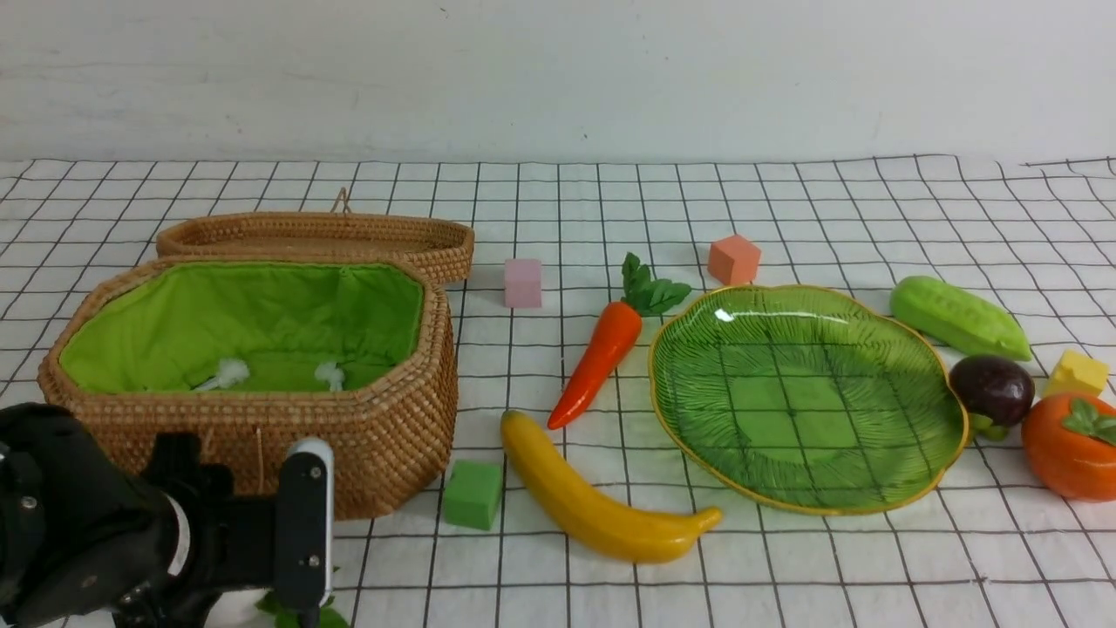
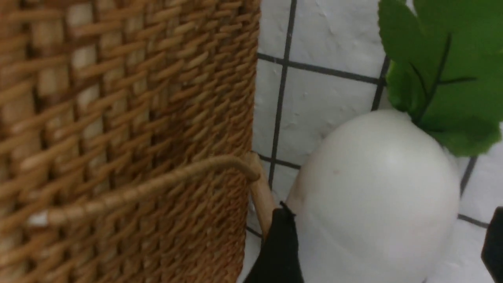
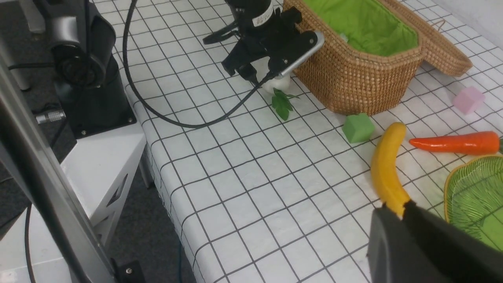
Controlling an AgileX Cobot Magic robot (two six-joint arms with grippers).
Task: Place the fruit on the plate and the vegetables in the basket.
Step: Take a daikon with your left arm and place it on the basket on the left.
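Observation:
The white radish (image 2: pixel 377 188) with green leaves lies on the cloth against the front wall of the wicker basket (image 1: pixel 366 427). My left gripper (image 2: pixel 389 239) is down around it, jaws wide open, one finger on each side. The basket holds no vegetables. The carrot (image 1: pixel 602 358) and banana (image 1: pixel 593 506) lie between the basket and the bare green plate (image 1: pixel 802 392). Right of the plate are the cucumber (image 1: pixel 959 318), mangosteen (image 1: pixel 990 388) and persimmon (image 1: pixel 1068 445). My right gripper (image 3: pixel 402 206) hangs shut and holds nothing, high up and away from the banana. It is out of the front view.
The basket's lid (image 1: pixel 323 235) lies open behind it. Foam cubes sit about: green (image 1: pixel 472 494) by the basket's corner, pink (image 1: pixel 523 283), orange (image 1: pixel 733 259) behind the plate, yellow (image 1: pixel 1078 373) by the persimmon. The left arm's base (image 3: pixel 90 78) stands off the table's edge.

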